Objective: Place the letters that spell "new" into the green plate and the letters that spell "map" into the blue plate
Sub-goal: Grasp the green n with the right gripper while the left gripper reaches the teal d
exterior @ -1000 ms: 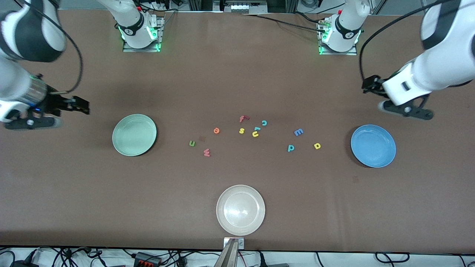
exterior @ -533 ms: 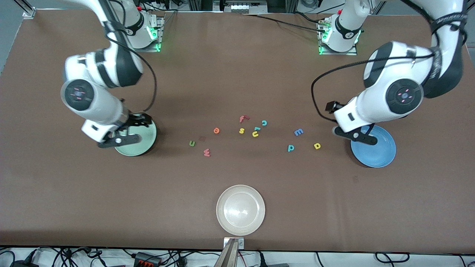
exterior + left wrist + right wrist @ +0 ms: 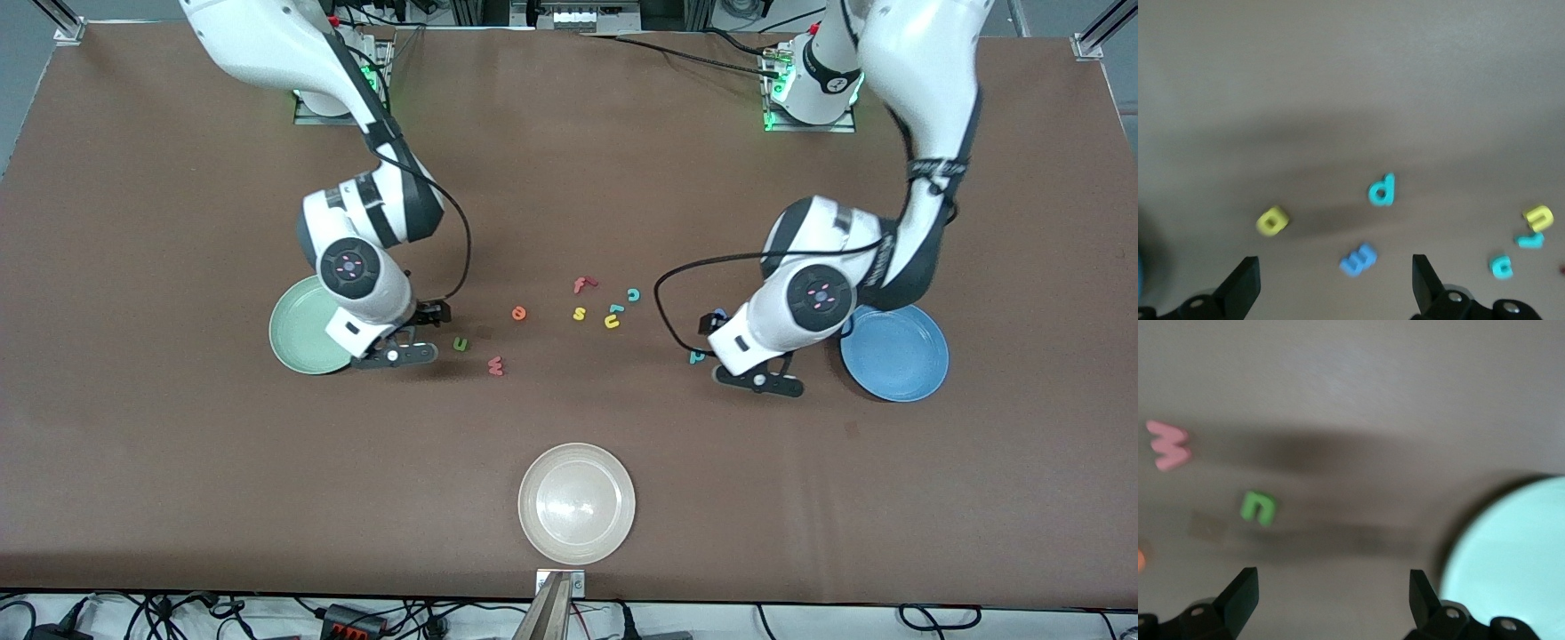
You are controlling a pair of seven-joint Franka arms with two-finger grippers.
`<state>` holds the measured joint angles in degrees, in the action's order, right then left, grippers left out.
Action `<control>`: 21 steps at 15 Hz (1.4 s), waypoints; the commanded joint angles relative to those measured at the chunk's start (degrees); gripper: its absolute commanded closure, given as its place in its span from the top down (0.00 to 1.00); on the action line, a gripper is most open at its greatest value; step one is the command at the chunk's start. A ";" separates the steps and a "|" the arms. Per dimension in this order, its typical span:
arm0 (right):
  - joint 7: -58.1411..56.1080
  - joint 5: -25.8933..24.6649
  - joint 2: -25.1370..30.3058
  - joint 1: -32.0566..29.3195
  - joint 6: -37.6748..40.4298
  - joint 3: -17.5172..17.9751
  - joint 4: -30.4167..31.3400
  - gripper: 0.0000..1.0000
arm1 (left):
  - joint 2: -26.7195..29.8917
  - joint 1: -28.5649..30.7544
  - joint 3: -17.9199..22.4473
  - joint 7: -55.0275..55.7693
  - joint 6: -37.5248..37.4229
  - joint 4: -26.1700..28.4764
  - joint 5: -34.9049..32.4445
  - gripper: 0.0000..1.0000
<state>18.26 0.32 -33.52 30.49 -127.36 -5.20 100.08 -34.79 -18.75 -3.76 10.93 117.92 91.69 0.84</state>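
Front view: the green plate [image 3: 298, 333] lies toward the right arm's end of the brown counter [image 3: 569, 178], the blue plate [image 3: 898, 354] toward the left arm's end; both carry no letters, so all 6 placements remain. The right claw [image 3: 397, 342] hangs beside the green plate's rim, near the olive "n" [image 3: 460, 343]; the salmon "w" [image 3: 496, 364] lies nearer the camera and the orange "e" [image 3: 519, 312] farther. The left claw [image 3: 756, 373] hangs over the "map" group, hiding most of it; only most of the teal "p" [image 3: 698, 356] and an edge of the blue "m" show. A whitish plate [image 3: 577, 503] sits nearest the camera.

Left wrist view: the left claw's fingers [image 3: 1241, 287] stand released, holding nothing, over the blue "m" [image 3: 1359, 259], with the yellow "a" [image 3: 1272, 221] and teal "p" close by.

Right wrist view: the right claw's fingers [image 3: 1239, 595] stand released, empty; "n" and "w" lie apart from the green plate.
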 commanded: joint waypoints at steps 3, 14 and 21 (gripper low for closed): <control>9.22 1.61 -6.99 1.76 -2.19 -0.51 -7.34 0.99 | -4.85 -1.03 0.51 0.50 9.76 1.20 0.39 1.00; 15.13 1.52 -9.99 3.08 -4.30 -0.51 -7.79 0.68 | -7.57 -3.31 0.51 0.68 12.59 3.05 0.56 0.64; 14.96 5.04 -9.64 3.35 -4.13 -0.60 -7.79 0.56 | -6.53 -2.44 0.68 -0.20 11.72 2.88 -0.05 0.12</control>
<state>32.82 4.32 -42.89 33.19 -131.68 -5.46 93.09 -42.28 -21.61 -3.39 11.27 129.76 94.20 0.84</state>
